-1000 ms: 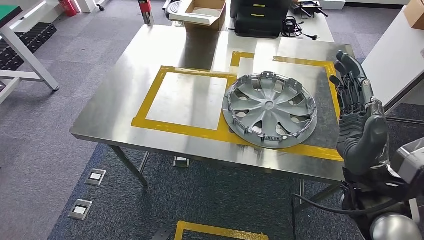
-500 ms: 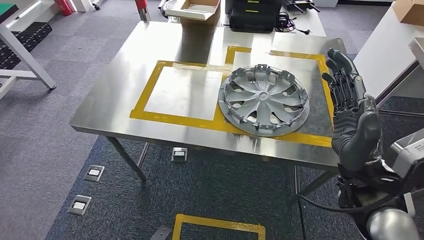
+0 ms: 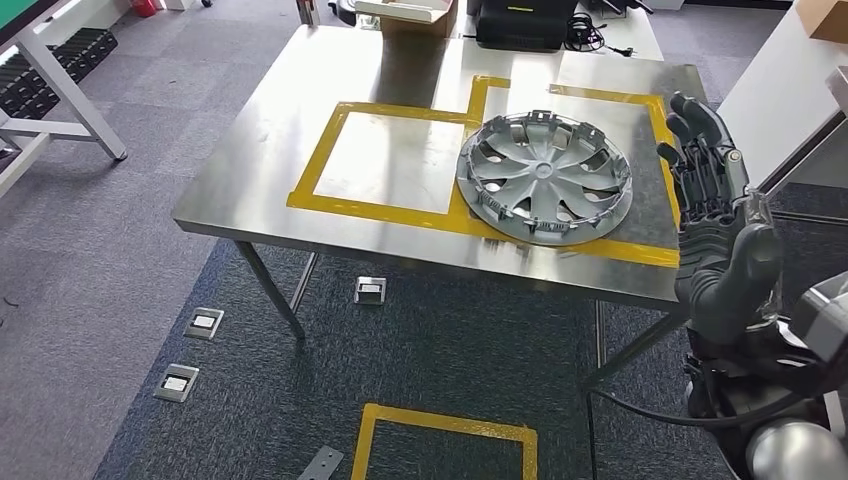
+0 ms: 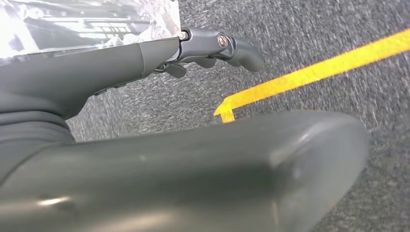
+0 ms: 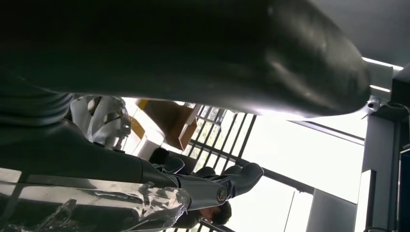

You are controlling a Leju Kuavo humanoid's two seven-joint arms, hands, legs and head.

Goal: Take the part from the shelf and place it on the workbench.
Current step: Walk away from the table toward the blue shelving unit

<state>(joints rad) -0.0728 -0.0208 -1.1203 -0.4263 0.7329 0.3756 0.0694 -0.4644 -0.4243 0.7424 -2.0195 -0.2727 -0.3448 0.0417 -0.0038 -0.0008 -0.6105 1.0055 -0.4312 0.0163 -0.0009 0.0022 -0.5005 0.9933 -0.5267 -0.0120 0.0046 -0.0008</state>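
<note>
One part (image 3: 545, 178) on workbench (image 3: 260, 170); right hand (image 3: 715, 215) empty, raised

Hubcap sitting on the steel surface

The part's a silver-grey plastic hubcap (image 3: 545, 177), round, with curved spokes fanning out from a small centre hub and little clips sticking up all around the rim. It lies flat on the surface (image 3: 260, 150), toward the right side, inside the right-hand yellow taped box (image 3: 600, 98). Its near-left edge overlaps the tape line that splits the two boxes. Nothing's touching it, and it looks whole, no visible cracks.
</note>
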